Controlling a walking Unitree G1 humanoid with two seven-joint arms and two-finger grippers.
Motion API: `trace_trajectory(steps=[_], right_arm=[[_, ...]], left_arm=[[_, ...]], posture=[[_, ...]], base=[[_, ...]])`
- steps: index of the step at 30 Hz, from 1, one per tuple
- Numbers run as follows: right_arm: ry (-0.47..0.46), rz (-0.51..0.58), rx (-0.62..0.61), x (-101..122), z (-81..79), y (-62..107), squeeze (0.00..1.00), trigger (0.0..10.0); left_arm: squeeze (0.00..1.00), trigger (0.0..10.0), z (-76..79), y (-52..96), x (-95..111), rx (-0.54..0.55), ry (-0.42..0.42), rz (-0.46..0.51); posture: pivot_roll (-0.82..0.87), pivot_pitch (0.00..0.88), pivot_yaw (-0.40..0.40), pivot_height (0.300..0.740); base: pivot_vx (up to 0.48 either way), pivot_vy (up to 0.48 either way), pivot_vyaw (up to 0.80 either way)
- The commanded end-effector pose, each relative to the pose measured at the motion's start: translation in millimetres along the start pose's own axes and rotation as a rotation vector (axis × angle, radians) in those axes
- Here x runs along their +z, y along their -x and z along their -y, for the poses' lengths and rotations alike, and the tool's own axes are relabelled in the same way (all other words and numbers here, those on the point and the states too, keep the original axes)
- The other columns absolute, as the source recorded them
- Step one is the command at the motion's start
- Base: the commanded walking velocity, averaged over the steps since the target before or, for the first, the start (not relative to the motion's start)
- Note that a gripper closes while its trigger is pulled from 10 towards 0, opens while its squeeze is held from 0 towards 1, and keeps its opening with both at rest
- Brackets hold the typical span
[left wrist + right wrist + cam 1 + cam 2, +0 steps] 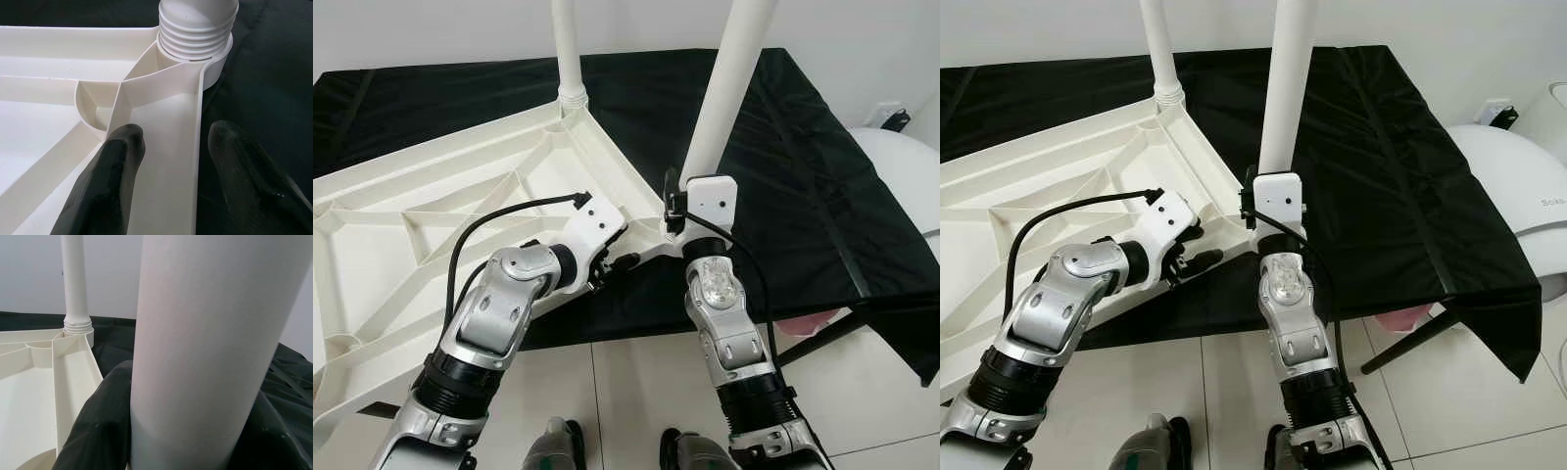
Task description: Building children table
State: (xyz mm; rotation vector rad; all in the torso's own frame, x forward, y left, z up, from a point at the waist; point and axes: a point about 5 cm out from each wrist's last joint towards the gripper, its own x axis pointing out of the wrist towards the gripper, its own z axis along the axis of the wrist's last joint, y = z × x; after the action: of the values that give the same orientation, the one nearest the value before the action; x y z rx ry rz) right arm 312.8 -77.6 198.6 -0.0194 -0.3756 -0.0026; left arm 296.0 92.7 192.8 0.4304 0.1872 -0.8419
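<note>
A white plastic tabletop (431, 186) lies upside down on a black cloth, its ribbed underside facing up. One white leg (568, 49) stands screwed into the far corner socket, and its threaded end (195, 29) is visible. My right gripper (685, 191) is shut on a second white leg (729, 78), holding it upright at the near right corner; its fingers (98, 431) wrap the tube. My left gripper (617, 262) is at the near edge, open around the tabletop's rim (171, 147), with one finger (117, 161) inside and one outside.
The black cloth (793, 157) covers a work table and hangs over its right front corner. A white rounded appliance (901, 166) stands to the right. A pink object (808, 323) sits under the table. Pale tiled floor (636, 392) lies below, with my feet on it.
</note>
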Motion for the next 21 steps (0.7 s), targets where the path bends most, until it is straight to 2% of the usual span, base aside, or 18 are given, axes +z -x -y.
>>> trace_trajectory(steps=[1,10,11,13,14,16,17,21], right_arm=[[0.041,-0.090,-0.081,-19.9,18.2,4.9,0.00,10.0],[0.028,-0.086,-0.090,-18.6,19.7,4.4,0.00,10.0],[0.012,-0.090,-0.084,-18.7,19.5,4.4,0.84,10.0],[0.012,-0.090,-0.084,-18.7,19.5,4.4,0.84,10.0],[0.013,-0.085,-0.083,-18.2,19.1,4.5,1.00,10.0],[0.021,-0.082,-0.077,-17.9,17.8,4.4,1.00,10.0],[0.027,-0.079,-0.075,-17.6,17.5,4.4,0.00,10.0],[0.023,-0.080,-0.066,-17.7,16.5,4.0,0.00,10.0]], left_arm=[[0.00,10.0,-1.4,-1.5,-1.9,0.038,-0.004,-0.016],[0.00,10.0,-1.6,-1.6,-1.9,0.038,-0.004,-0.015],[0.00,10.0,-1.4,-1.7,-1.8,0.037,-0.005,-0.014],[0.00,10.0,-1.4,-1.7,-1.8,0.037,-0.005,-0.014],[0.00,10.0,-1.4,-1.8,-1.7,0.036,-0.006,-0.013],[0.00,10.0,-1.1,-2.0,-1.2,0.034,-0.006,-0.012],[0.00,10.0,-1.0,-2.0,-1.2,0.034,-0.006,-0.012],[0.00,10.0,-1.0,-2.1,-1.0,0.033,-0.005,-0.011]], posture=[[-0.09,0.171,0.013,0.740],[-0.09,0.165,0.014,0.740],[-0.09,0.165,0.014,0.740],[-0.09,0.165,0.014,0.740],[-0.09,0.160,0.016,0.740],[-0.09,0.160,0.016,0.740],[-0.09,0.160,0.016,0.740],[-0.09,0.160,0.017,0.740]], base=[[0.000,0.000,0.00],[0.000,0.000,0.00],[0.000,0.000,0.00],[0.000,0.000,0.00],[0.000,0.000,0.00],[0.000,0.000,0.00],[0.000,0.000,0.00],[0.000,0.000,0.00]])
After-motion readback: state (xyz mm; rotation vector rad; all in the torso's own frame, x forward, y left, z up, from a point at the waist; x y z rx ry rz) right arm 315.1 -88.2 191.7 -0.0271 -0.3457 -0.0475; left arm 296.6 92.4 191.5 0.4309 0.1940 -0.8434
